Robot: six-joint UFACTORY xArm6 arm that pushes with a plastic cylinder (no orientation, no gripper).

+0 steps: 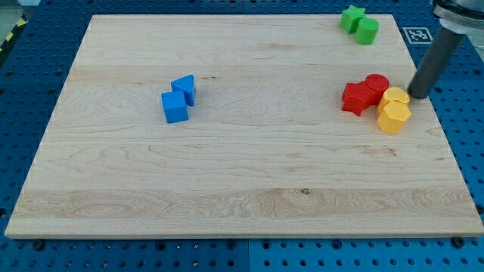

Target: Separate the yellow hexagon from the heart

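Observation:
A yellow hexagon lies near the board's right edge, touching a yellow heart just above it. A red star-like block and a red round block sit against the yellow pair on their left. My dark rod comes down from the view's top right. Its tip stands just to the right of the heart, very close to it, and up and to the right of the hexagon.
Two blue blocks sit together left of the middle of the wooden board. A green star and a green round block lie at the top right. The board's right edge is close to the yellow blocks.

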